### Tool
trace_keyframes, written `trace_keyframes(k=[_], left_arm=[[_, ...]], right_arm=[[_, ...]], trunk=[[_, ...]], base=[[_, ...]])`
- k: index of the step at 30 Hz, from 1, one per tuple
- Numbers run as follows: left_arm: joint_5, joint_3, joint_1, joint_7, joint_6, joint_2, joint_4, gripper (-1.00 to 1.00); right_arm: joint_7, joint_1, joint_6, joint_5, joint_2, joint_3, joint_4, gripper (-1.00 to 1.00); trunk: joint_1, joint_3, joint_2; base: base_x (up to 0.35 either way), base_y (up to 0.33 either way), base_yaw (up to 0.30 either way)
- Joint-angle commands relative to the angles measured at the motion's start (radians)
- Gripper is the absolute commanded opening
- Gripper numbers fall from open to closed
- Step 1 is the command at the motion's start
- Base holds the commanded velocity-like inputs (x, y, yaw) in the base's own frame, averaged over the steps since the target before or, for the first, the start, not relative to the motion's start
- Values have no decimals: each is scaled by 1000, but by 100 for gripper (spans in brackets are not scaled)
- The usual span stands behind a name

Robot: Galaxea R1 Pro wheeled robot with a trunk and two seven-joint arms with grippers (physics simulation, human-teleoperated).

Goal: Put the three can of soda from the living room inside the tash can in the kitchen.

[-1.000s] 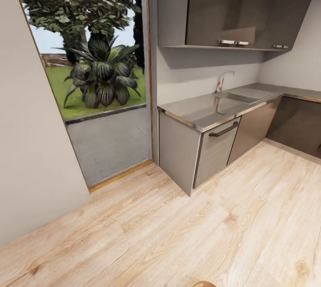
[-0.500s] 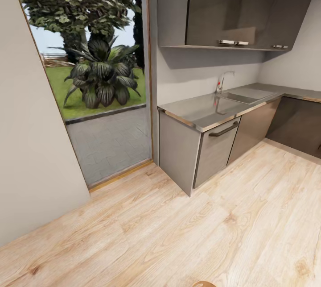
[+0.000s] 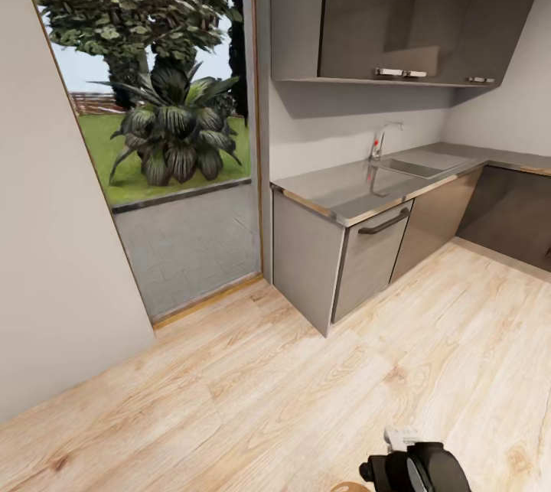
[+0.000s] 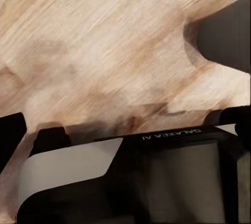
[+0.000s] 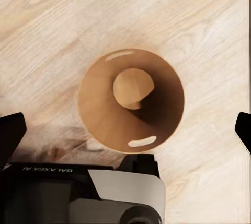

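Directly below the right pincer [image 5: 125, 130], the tash can [image 5: 99, 125] stands on wood floor [image 5: 57, 31].

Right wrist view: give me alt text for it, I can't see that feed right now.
Looking straight down into the round trash can, which stands on the light wood floor; its tan-brown inside is empty, with no soda can in it. Dark parts of the right gripper frame the picture's edges, with nothing between the fingers.
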Motion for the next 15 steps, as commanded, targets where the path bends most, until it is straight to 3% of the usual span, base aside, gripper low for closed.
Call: trace_keyframes(k=[1, 4, 5, 6, 7, 12, 15], left_arm=[[0, 0, -1, 0, 43, -2, -60, 100], [1, -2, -9, -1, 153, -15, -222, 100], [0, -8, -20, 1, 221, -25, -314, 100], [0, -8, -20, 1, 221, -25, -314, 100], [1, -16, -37, 2, 282, -31, -389, 100], [5, -30, -120, 5, 410, -40, -503, 100], [-4, -34, -215, 13, 480, -42, -533, 100]], right_arm=[[-1, -8, 8, 0, 0, 0, -6, 100], [0, -31, 23, -1, -1, 0, -20, 100], [0, -43, 27, -2, -3, -1, -24, 100], [0, -43, 27, -2, -3, -1, -24, 100], [0, -50, 28, -2, -3, -1, -24, 100], [-2, -60, 28, -3, -5, -1, -12, 100], [-3, -64, -3, -3, -7, -13, 16, 100]], trunk=[[0, 0, 0], [0, 0, 0], [0, 0, 0], [0, 0, 0], [0, 0, 0], [0, 0, 0], [0, 0, 0]], base=[[0, 0, 0], [0, 0, 0], [0, 0, 0], [0, 0, 0], [0, 0, 0], [0, 0, 0], [0, 0, 0]])
